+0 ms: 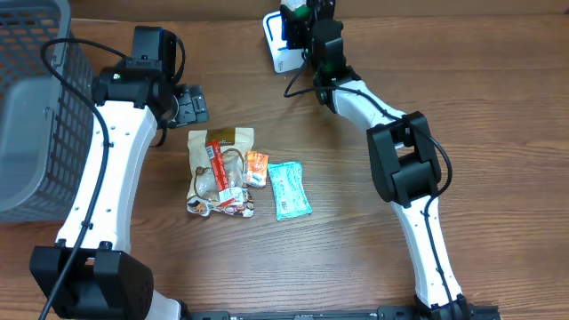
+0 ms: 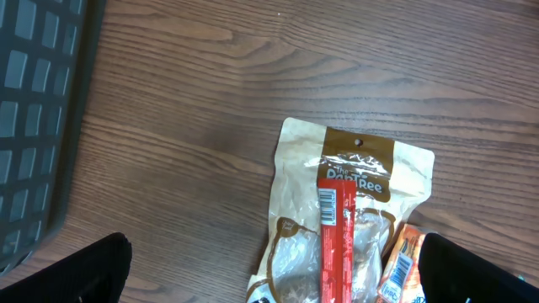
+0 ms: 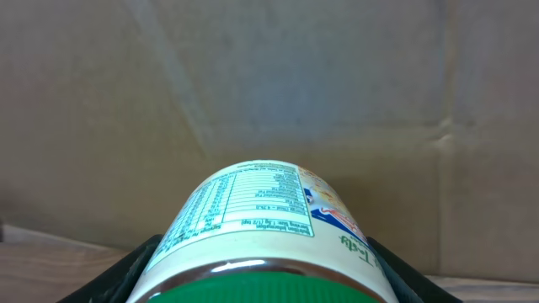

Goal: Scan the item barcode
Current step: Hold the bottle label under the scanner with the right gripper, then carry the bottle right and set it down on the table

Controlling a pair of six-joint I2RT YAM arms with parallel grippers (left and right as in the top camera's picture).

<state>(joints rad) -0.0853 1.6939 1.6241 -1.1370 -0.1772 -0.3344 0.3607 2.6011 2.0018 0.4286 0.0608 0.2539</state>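
Currently, a green-lidded can [image 3: 253, 210] is gripped by the right end effector [image 1: 296, 20], while the left end effector [image 1: 189, 105] is spread wide open near a snack pouch [image 2: 354, 194].

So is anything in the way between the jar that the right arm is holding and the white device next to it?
Nothing visible. The right end effector grips the jar right beside the white device, and the overhead view shows no object between them.
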